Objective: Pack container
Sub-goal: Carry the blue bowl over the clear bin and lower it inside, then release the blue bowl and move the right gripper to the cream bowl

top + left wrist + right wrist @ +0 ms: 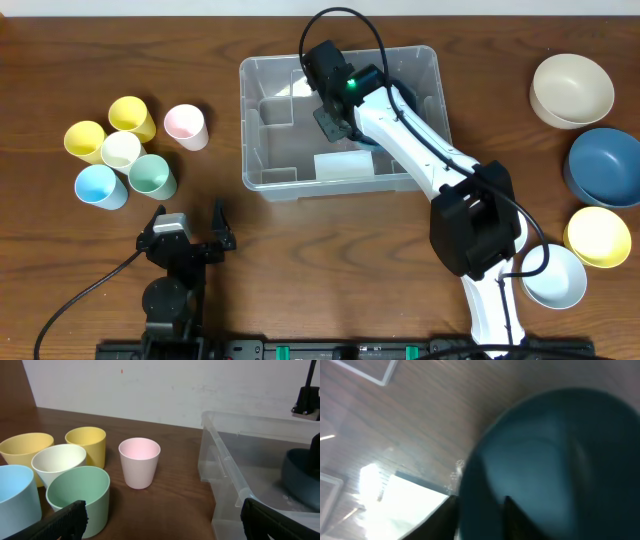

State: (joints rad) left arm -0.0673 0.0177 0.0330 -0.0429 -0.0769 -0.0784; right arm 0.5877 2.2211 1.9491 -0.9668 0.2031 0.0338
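Overhead, container: The container (246, 130) stands at the far middle of the bench (330, 270), upright and open-topped.
Overhead, right claw: Your right claw (333, 122) reaches down inside the container, and its own wrist hides the fingers.
Overhead, left claw: Your left claw (189, 212) sits near the front edge with its fingers spread wide, holding nothing.
Overhead, surroundings: The cups (152, 175) are clustered to the left. Five bowls (572, 88) lie to the right, well apart from the container.
Left wrist, container: The clear wall rises at the right, and a dark blue bowl (300, 477) rests inside on the floor.
Left wrist, cups: The pink cup (139, 462) stands nearest the container, but apart from it.
Right wrist, view: The picture is blurred. The dark blue bowl fills most of it, with wood grain showing through the clear floor.
Right wrist, claw state: You cannot tell whether the fingers are gripping the bowl or are clear of it.
Handling, judgement: The container looks light, thin-walled and smooth, so expect it to slide if nudged and to flex under a pinch.
Hold point, judgement: Take it by the rimmed edge on a long side, not by the slick wall.
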